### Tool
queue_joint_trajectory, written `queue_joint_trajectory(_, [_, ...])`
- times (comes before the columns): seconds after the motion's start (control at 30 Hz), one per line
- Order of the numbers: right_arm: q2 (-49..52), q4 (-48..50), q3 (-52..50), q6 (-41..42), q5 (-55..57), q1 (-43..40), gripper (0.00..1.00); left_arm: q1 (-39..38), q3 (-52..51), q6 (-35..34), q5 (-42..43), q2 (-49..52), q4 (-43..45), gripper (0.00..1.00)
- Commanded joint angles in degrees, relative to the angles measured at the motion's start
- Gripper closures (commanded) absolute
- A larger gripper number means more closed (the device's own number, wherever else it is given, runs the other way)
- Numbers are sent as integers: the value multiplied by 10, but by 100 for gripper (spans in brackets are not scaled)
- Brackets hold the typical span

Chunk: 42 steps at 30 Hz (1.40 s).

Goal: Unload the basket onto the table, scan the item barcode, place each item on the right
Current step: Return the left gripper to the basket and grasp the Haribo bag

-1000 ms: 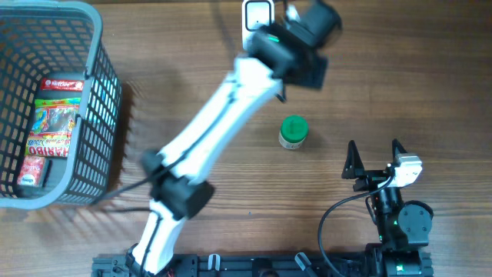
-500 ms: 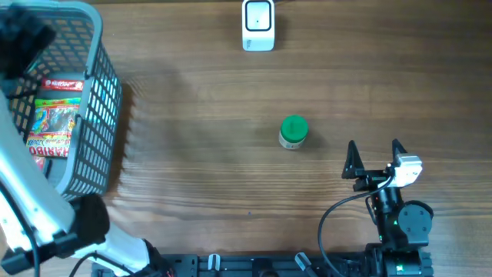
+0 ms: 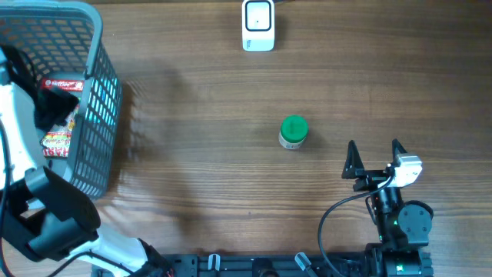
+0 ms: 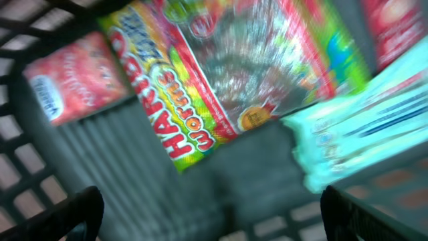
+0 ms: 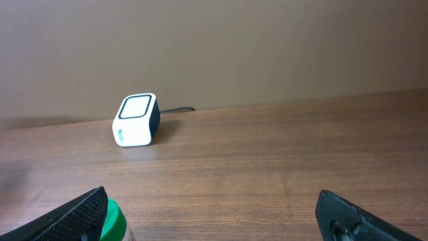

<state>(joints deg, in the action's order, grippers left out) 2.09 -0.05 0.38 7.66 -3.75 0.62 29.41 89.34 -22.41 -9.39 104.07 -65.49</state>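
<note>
Left fingers [image 4: 73, 221] now above Haribo bag [image 4: 221, 80]

The basket [image 3: 104, 92] is a grey lattice. The Haribo bag [image 4: 221, 73] is red and yellow with rainbow print, the packet [image 4: 361, 127] pale turquoise, the jar lid [image 3: 294, 127] green, the scanner [image 3: 257, 25] white and the tabletop [image 3: 200, 115] brown woodgrain.

Left arm at the basket [image 3: 100, 115], right arm low at the bench's [image 3: 207, 185] near edge.
The left gripper [image 3: 55, 108] hangs within the rim of the grey basket at the far-left corner, covering part of a red candy bag [image 3: 60, 141]. A white scanner [image 3: 257, 25] stands at the far edge. A green-lidded jar [image 3: 293, 131] stands alone mid-bench. The right gripper [image 3: 374, 151], jaws spread and empty, sits near the jar without touching it.
</note>
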Motion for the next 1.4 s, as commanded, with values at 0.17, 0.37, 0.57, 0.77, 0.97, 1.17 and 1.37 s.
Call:
queue_joint_trajectory(0.17, [0,1,-1,-1,9,2,0,-5,-97,196,-21,20,148,0])
queue_joint_trajectory(0.37, [0,1,-1,-1,9,2,0,-5,-97,259,-20,33,206,0])
queue_joint_trajectory(0.57, [0,1,-1,-1,9,2,0,-14,-97,327,-33,86,189,2])
queue_joint_trajectory(0.77, [0,2,-1,-1,9,2,0,-13,-97,327,-53,113,194,25])
queue_joint_trajectory(0.97, [0,2,-1,-1,9,2,0,-18,-95,324,-52,111,181,96])
queue_joint_trajectory(1.17, [0,1,-1,-1,9,2,0,-72,-31,323,-53,43,129,96])
queue_joint_trajectory(1.37, [0,1,-1,-1,9,2,0,-96,121,236,-55,-92,65,96])
